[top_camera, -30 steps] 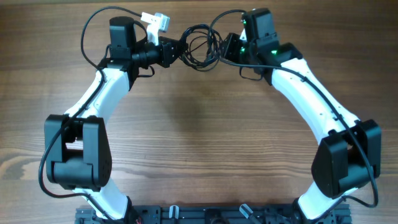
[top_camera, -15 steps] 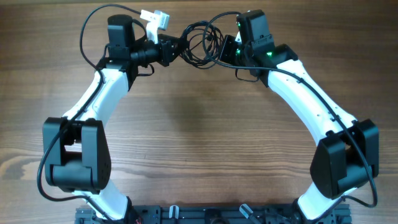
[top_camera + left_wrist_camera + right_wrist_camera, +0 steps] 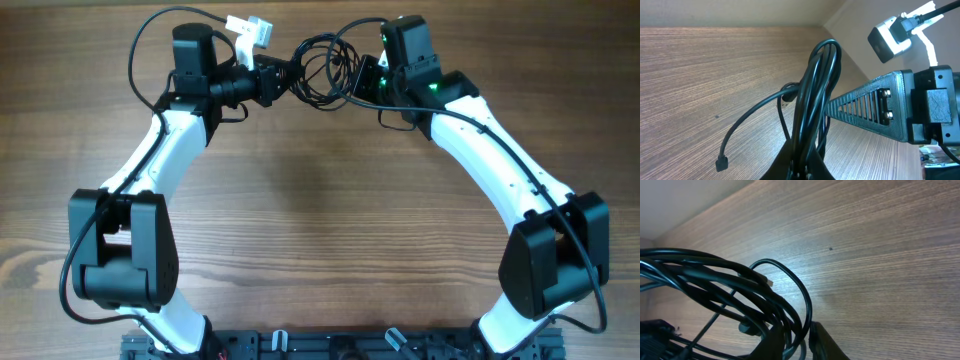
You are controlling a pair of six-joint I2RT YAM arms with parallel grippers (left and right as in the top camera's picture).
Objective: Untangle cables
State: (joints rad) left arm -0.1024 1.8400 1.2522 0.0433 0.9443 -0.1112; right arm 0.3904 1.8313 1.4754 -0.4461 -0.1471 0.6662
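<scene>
Cables point(image 3: 811, 95) bunched; left hand point(image 3: 288, 77) clamps one side, right hand point(image 3: 355, 84) pinches the other. Pull apart and loops may cinch tighter or slip out.

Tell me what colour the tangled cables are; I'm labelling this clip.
The cables are black, clearest in the left wrist view.

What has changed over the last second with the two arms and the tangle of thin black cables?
The right gripper shifted slightly left, toward the bundle of thin black cables, and narrowed its jaws around strands of it. The left gripper stayed shut on the bundle's other side, and the cables barely moved.
</scene>
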